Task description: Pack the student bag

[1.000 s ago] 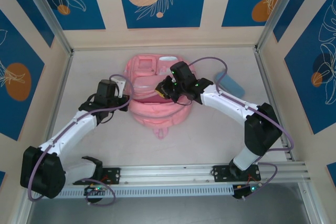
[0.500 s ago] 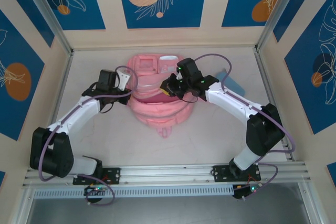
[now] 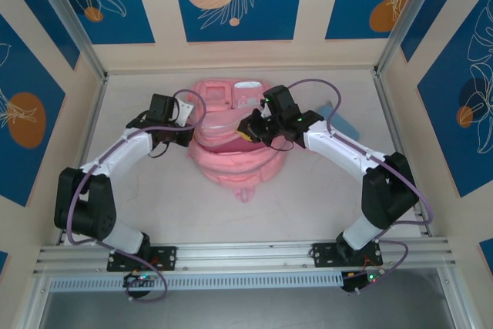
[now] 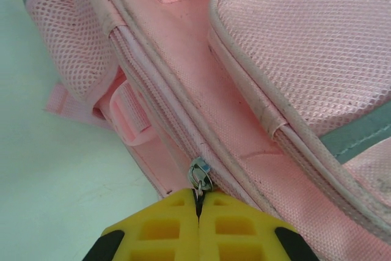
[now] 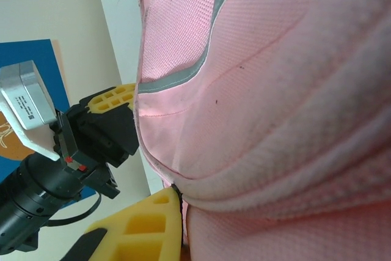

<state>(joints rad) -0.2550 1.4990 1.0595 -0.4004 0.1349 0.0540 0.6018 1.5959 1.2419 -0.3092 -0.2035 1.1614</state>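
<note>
The bag [image 3: 231, 156] lies flat mid-surface, pushed toward 12 o'clock, so its top edge sits near the back wall [image 3: 231, 55]. There is open surface [image 3: 146, 198] at the bag's 6 o'clock, down to the metal rail [image 3: 254, 253], and more at its 9 o'clock, out to the side wall. At 3 o'clock a light-blue pencil case [image 3: 341, 125] lies partly under your right arm, well short of the corner post.

Your left fingers [image 4: 162, 229] are at the bag's 9 o'clock edge. They are pressed together on the tab of a small metal zip pull [image 4: 200, 176], which sits on a zip line running diagonally along the seam. Your right fingers [image 5: 143, 224] are above the bag's middle, toward 1 o'clock. They pinch a fold of the pink cloth; one finger shows and the other is hidden behind the fabric.

The bag is woven pink cloth with open-mesh pocket panels, rounded pale piping and grey-green trim bands. A flat webbing loop sticks out beside the zip. The fingers are yellow moulded blocks with hollow cells.
</note>
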